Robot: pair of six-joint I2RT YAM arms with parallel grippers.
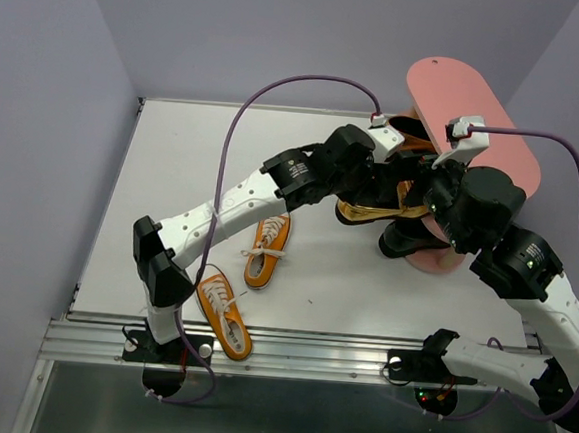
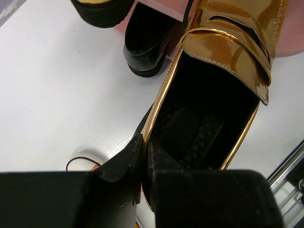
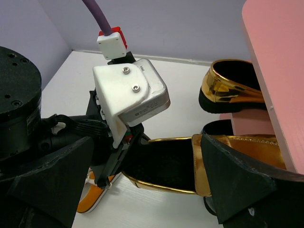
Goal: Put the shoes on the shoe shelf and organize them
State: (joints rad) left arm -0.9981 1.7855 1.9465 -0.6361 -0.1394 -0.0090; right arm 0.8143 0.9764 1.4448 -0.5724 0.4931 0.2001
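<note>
Top view: the left gripper (image 1: 370, 191) is seen reached across the white table (image 1: 173, 167) to the pink shoe shelf (image 1: 479, 101) at the far right. A gold loafer (image 1: 362, 214) is seen under it, just beside the shelf's low boards. The right gripper (image 1: 427, 192) is hung close by on the loafer's other side, and its jaws are hidden here. A black dress shoe (image 1: 403, 244) is seen at the shelf's foot; whether it is on the lowest board cannot be told. A far orange sneaker (image 1: 267, 247) and a near orange sneaker (image 1: 224, 317) are seen on the table by the left arm's base, well apart from the shelf. Left wrist view: the left fingers (image 2: 126, 164) are clenched on the heel rim of the gold loafer, one outside and one inside the opening. Its toe is pointed at the shelf, and the black dress shoe is seen just beside it. Right wrist view: the right fingers (image 3: 237, 185) are spread wide and nothing is gripped. The gold loafer is seen between them; contact cannot be told. A second gold loafer (image 3: 228, 88) is seen on a lower board, under the top board. The left wrist's white camera housing (image 3: 130, 95) is seen above the loafer's heel.
</note>
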